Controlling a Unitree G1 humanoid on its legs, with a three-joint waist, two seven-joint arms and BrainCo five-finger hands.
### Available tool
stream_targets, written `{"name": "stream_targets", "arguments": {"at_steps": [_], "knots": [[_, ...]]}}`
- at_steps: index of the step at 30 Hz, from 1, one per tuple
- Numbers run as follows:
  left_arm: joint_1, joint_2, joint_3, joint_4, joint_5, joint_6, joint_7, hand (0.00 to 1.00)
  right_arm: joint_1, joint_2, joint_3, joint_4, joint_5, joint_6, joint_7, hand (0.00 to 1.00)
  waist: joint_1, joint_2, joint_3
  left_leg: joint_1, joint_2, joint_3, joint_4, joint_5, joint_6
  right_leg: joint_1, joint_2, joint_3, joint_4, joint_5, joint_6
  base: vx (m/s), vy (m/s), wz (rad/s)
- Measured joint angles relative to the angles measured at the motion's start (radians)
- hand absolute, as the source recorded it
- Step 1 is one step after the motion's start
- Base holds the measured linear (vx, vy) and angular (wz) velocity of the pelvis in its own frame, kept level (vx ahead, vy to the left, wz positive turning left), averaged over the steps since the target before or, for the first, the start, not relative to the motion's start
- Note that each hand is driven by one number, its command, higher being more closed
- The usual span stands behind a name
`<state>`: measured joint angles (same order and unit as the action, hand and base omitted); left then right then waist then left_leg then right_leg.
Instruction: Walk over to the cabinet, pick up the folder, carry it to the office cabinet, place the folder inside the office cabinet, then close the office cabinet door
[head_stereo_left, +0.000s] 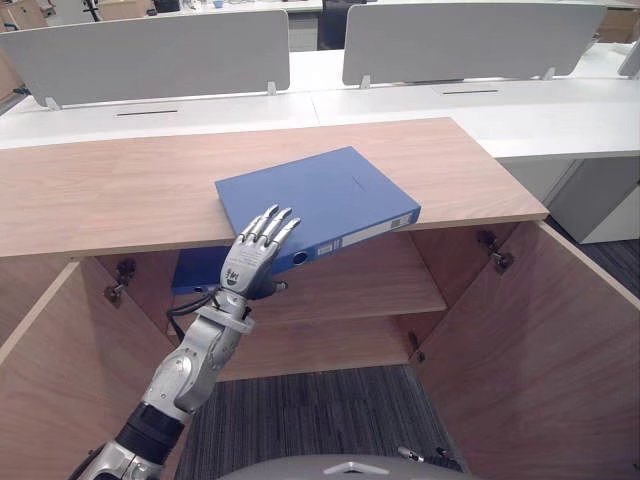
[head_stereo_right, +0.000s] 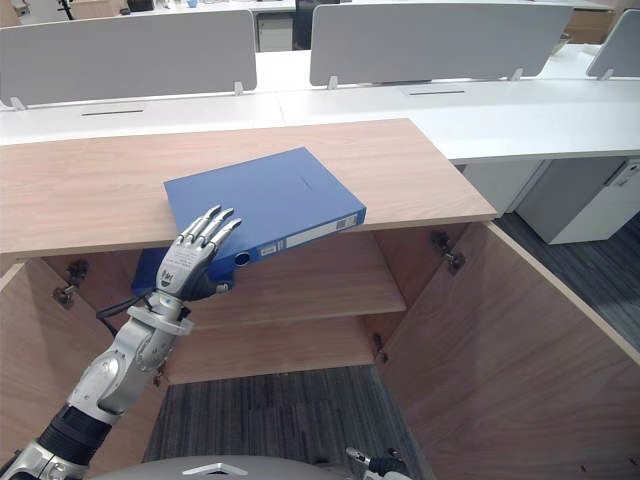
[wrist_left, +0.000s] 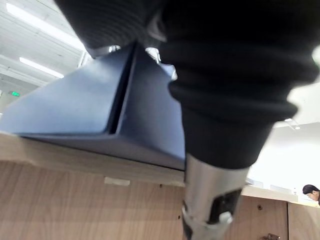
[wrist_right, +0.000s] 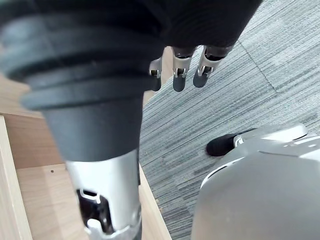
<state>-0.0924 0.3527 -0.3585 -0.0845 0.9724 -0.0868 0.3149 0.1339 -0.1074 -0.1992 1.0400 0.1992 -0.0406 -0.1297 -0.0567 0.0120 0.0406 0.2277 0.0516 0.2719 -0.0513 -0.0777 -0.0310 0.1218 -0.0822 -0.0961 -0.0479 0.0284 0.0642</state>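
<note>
A blue folder (head_stereo_left: 318, 203) lies flat on the wooden cabinet top (head_stereo_left: 120, 185), its near corner hanging out over the front edge. My left hand (head_stereo_left: 250, 262) reaches up from below at that corner. Its straight fingers (head_stereo_left: 270, 228) rest on the folder's top face, and its thumb sits under the overhang, apart from the folder. In the left wrist view the folder's underside (wrist_left: 90, 105) shows above the cabinet's edge. My right hand (wrist_right: 179, 75) hangs low over the grey carpet with relaxed fingers and holds nothing.
Both cabinet doors stand open, the right door (head_stereo_left: 560, 340) and the left door (head_stereo_left: 45, 370). A shelf (head_stereo_left: 370, 285) runs inside, with a blue shape (head_stereo_left: 195, 272) at its left behind my hand. White desks with grey partitions (head_stereo_left: 460, 40) stand behind the cabinet.
</note>
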Motion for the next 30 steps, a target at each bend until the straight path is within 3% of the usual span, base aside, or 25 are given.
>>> {"name": "stream_targets", "arguments": {"at_steps": [1,6,22,26,30], "knots": [[0.000,-0.002,0.000,0.004,0.009,0.003,0.000,1.00,0.000,0.000,0.000,0.000,0.000,0.000,0.001,0.00,-0.001,0.000,0.000,0.001,0.000,0.000,-0.001,0.000,0.000,0.000,0.000,0.000,-0.001,0.000,0.000,0.00,0.000,0.00],[-0.009,-0.005,0.007,0.020,0.050,0.024,0.011,1.00,0.002,0.000,-0.002,-0.001,0.008,0.000,0.018,0.00,-0.004,0.001,0.000,0.001,0.000,0.001,-0.001,0.000,0.000,0.000,0.000,0.001,-0.001,0.001,0.000,-0.04,-0.024,-0.01],[-0.035,-0.002,0.099,0.011,0.055,0.013,0.056,1.00,0.004,-0.001,-0.001,-0.003,0.040,-0.001,0.021,0.00,-0.013,0.007,-0.004,0.002,0.001,0.001,-0.001,0.000,0.000,0.001,0.000,0.000,-0.008,0.004,0.004,-0.02,-0.013,0.00],[-0.028,-0.006,0.107,-0.070,-0.025,-0.005,0.057,1.00,0.004,-0.001,0.011,-0.005,0.040,-0.005,0.019,0.00,-0.006,0.004,-0.003,-0.004,0.001,0.001,0.003,0.000,0.000,0.000,-0.001,0.004,-0.005,0.004,0.004,-0.01,-0.006,0.00],[0.013,-0.071,0.114,-0.198,-0.134,-0.034,0.085,1.00,0.011,-0.002,0.059,-0.058,0.040,-0.019,0.016,0.00,-0.001,-0.001,0.002,-0.014,0.002,0.000,0.019,-0.007,0.000,-0.007,-0.001,0.012,0.003,0.003,0.005,0.00,-0.001,-0.02]]}}
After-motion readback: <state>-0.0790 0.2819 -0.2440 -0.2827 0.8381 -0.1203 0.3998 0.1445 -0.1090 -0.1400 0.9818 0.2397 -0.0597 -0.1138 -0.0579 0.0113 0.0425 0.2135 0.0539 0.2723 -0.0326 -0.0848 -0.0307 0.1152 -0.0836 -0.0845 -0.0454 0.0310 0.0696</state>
